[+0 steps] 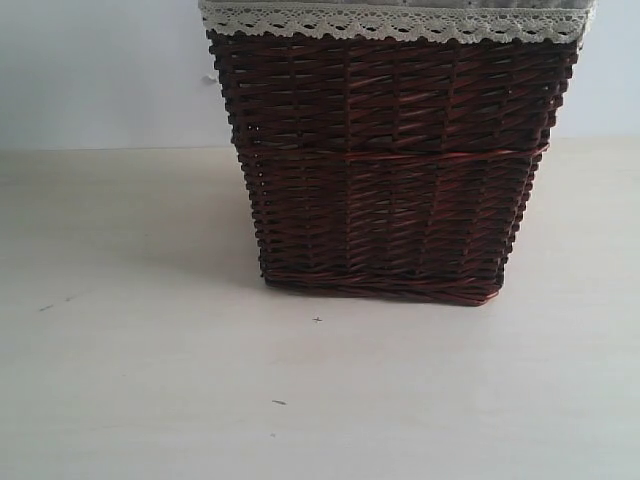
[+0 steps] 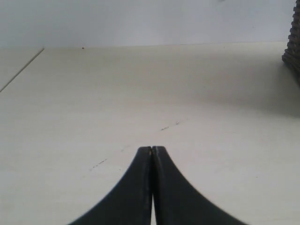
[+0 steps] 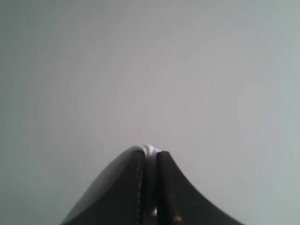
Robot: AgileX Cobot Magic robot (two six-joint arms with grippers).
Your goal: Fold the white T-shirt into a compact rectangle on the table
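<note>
A pale table [image 1: 150, 390] runs back to a plain white wall [image 1: 100, 70]. In the exterior view a dark wicker basket [image 1: 390, 170] stands at about 12 to 1 o'clock, on the far half of the table. Its lace trim [image 1: 400, 22] is cut by the frame edge, so the inside is hidden. A few dark specks [image 1: 317, 320] lie at 6 o'clock from its foot. No T-shirt shows here, and neither arm.

In the left wrist view, the left gripper [image 2: 152, 151] hangs low over bare table with its jaws pressed together and nothing between them. A corner of the basket [image 2: 294, 47] shows at the frame edge, so this arm is near the basket's 9 o'clock side, apart from it.

In the right wrist view, the right gripper [image 3: 151, 153] has its jaws all but together. A thin pale sliver of cloth sits at the tips. Behind it is only blank grey-white, with no table and no basket.

The T-shirt shows only as that sliver in the right wrist view. My guess is that it is already held in the right gripper, high above the table. Its long axis cannot be judged. Only the left view places an arm against the basket, so which arm is nearer stays unsettled.
</note>
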